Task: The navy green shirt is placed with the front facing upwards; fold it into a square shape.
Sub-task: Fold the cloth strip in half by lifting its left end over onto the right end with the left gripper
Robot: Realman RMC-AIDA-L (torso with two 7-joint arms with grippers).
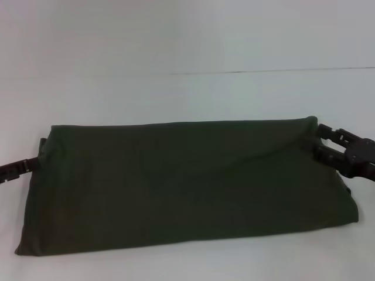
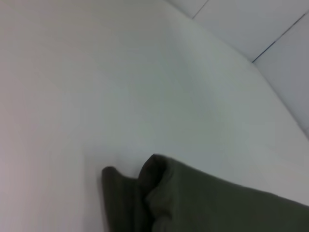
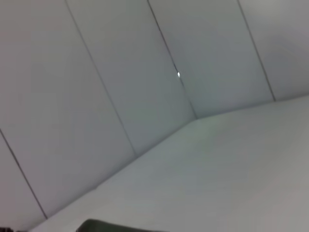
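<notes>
Shirt cloth, the navy green shirt (image 1: 187, 184), lies folded into a wide band on the white bench (image 1: 176, 52), stretched out between both claws. Left claw (image 1: 32, 165) meets one far corner, right claw (image 1: 321, 139) hovers above the other, not gripping; whether the left grips, I cannot tell.

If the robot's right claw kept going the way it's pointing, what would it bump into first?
Probably the green shirt. The right gripper points inward at the shirt's far right corner and looks still above the cloth there, though depth is hard to judge.
</notes>
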